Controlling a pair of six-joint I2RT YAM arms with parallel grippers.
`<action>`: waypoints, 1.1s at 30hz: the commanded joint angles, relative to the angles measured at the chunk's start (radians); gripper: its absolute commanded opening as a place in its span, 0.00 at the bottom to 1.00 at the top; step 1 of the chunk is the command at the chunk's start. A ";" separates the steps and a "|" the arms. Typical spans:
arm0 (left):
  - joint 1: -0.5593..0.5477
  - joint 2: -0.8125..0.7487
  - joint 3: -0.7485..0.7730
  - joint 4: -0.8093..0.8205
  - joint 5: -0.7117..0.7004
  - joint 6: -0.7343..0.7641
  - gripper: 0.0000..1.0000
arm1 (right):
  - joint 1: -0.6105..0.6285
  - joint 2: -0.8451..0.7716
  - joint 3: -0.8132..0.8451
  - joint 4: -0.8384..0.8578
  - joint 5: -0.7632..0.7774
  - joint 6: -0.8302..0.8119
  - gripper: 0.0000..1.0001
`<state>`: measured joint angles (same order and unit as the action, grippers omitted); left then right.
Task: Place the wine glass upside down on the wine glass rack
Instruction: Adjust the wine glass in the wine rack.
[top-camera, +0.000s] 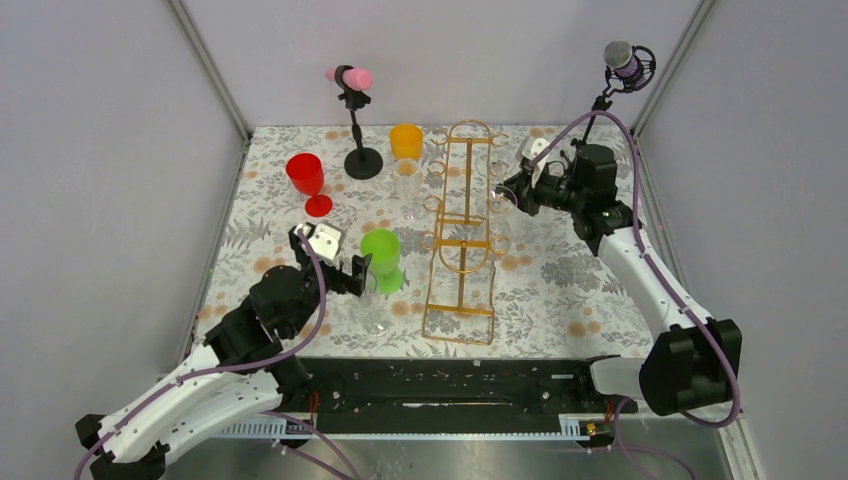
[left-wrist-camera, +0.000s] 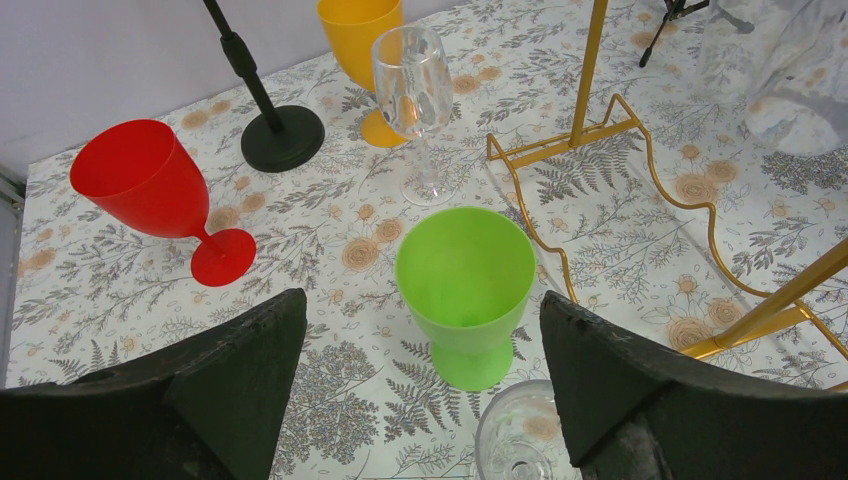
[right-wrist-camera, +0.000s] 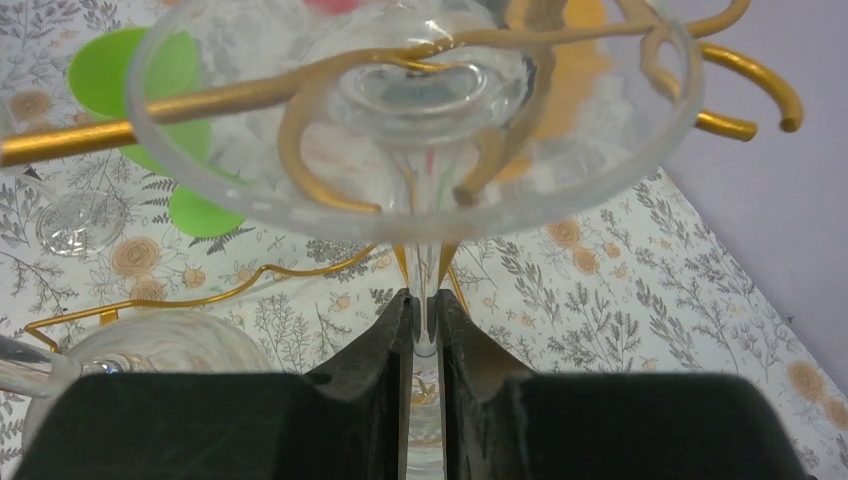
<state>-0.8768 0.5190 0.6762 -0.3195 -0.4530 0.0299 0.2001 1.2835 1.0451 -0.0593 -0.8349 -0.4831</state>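
The gold wire wine glass rack (top-camera: 465, 235) stands right of the table's middle. My right gripper (top-camera: 514, 190) is at the rack's right side, shut on the stem of a clear wine glass (right-wrist-camera: 425, 300). The glass's round foot (right-wrist-camera: 600, 150) sits against a gold ring hook (right-wrist-camera: 320, 170), and its bowl is hidden behind my fingers (right-wrist-camera: 385, 350). My left gripper (top-camera: 355, 272) is open and empty. It hovers just before a green goblet (left-wrist-camera: 465, 280), with the fingers (left-wrist-camera: 250, 370) wide on either side.
A clear glass (left-wrist-camera: 520, 440) stands under my left gripper. An upright clear wine glass (top-camera: 408, 185), an orange goblet (top-camera: 406, 140), a red goblet (top-camera: 306, 175) and a black stand (top-camera: 362, 160) are at the back left. Another clear bowl (right-wrist-camera: 150, 350) shows by the rack.
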 joint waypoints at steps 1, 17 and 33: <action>0.005 0.002 -0.009 0.057 -0.013 0.015 0.87 | 0.012 0.004 0.051 -0.013 0.032 -0.046 0.00; 0.004 0.001 -0.008 0.056 -0.015 0.016 0.87 | 0.015 0.006 -0.090 0.202 0.066 0.018 0.44; 0.004 0.003 -0.009 0.059 -0.016 0.016 0.87 | 0.014 -0.071 -0.164 0.335 0.121 0.082 0.69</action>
<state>-0.8768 0.5190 0.6762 -0.3195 -0.4530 0.0303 0.2096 1.2728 0.8997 0.2050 -0.7574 -0.4198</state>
